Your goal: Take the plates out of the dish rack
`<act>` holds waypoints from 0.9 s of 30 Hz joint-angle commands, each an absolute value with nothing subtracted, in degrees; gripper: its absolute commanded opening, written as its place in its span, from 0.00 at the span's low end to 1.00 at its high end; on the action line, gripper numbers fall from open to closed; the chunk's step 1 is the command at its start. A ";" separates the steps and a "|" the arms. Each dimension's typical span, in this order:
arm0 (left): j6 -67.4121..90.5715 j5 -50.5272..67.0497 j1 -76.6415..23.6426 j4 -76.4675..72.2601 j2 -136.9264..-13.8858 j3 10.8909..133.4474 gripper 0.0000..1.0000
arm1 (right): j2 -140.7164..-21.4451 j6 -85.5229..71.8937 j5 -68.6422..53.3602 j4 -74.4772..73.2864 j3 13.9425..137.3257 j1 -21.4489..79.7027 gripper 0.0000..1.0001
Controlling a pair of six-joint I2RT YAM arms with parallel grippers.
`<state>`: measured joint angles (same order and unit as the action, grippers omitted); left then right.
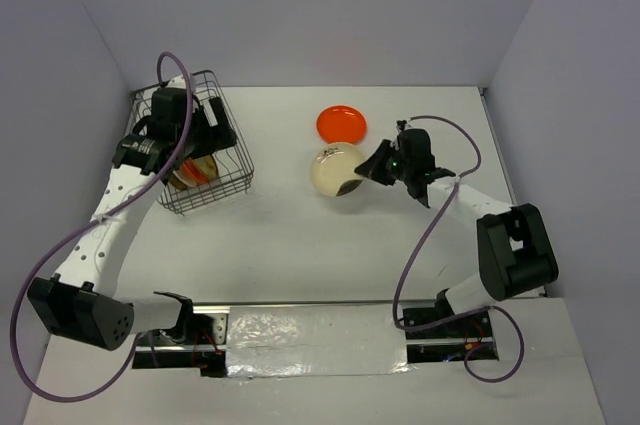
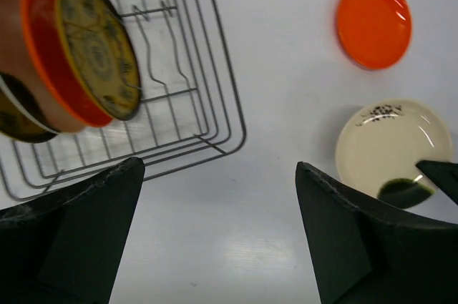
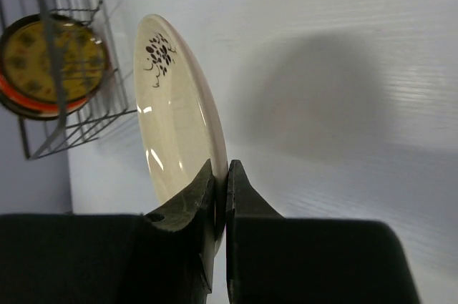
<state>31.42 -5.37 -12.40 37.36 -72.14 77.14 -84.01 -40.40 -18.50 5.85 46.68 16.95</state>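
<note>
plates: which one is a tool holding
The cream plate, rim pinched by the right tool; the orange plate lies free on the table, the rest stand in the dish rack.

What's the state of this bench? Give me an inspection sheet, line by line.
Surface: white table.
Job's things: rack at left, several plates standing on edge in it; orange plate flat on the table; cream plate tilted, next to it.
Clutter: nothing seen.
Claws: left claw open, by the rack's edge; right claw shut on the cream plate's rim.
Cables: purple cable along each arm.
Surroundings: plain grey walls on three sides.
</note>
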 commanded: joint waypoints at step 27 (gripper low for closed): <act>27.77 -32.17 -9.05 53.70 -92.01 97.19 0.70 | -81.57 -28.66 13.19 -16.97 55.02 26.71 1.00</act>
<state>28.56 -28.93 -9.41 52.64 -89.30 92.90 -85.45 -31.31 9.28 -13.65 52.51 24.88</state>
